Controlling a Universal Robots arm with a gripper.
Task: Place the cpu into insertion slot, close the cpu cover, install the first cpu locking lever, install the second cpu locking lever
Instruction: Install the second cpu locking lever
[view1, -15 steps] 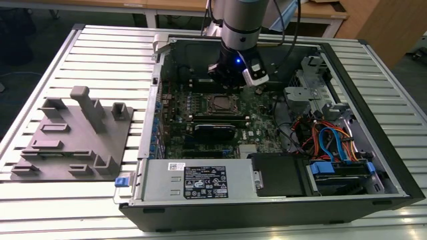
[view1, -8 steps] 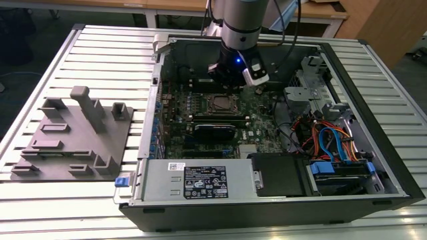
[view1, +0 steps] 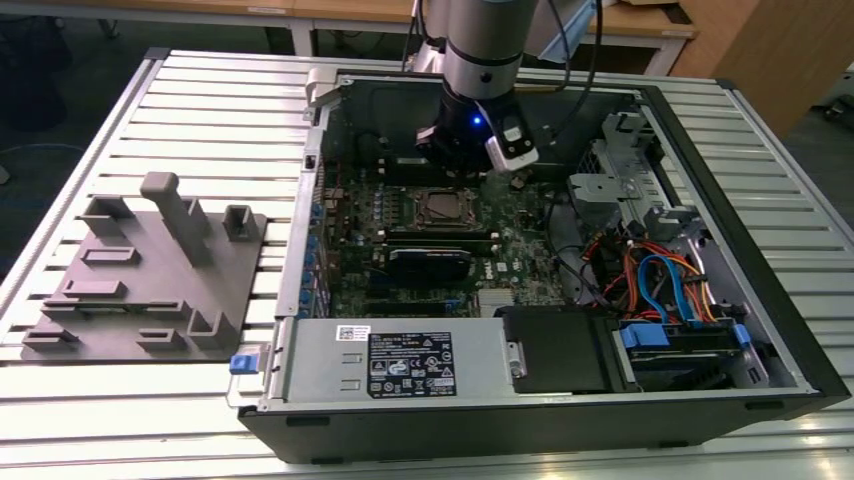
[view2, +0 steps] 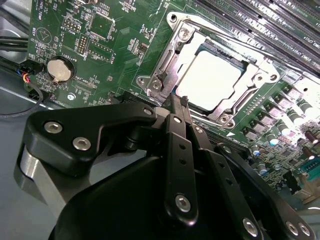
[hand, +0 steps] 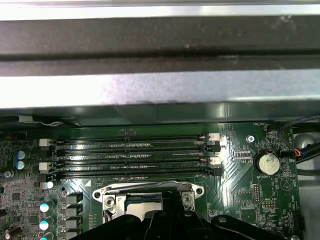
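Above the open computer case on the slatted metal surface, the gripper hangs just over the far edge of the insertion slot, its two black fingers pressed together with nothing held between them. Flat in that socket lies the square cpu, its dull silver top facing up, framed by the thin silvery cpu cover with its cut-out middle lying down around it on the green motherboard. Four long black memory slots run side by side along the board beyond the socket in the first wrist view, a round silver coin battery sits near their end, and a grey moulded fixture rests on the surface well apart from the case.
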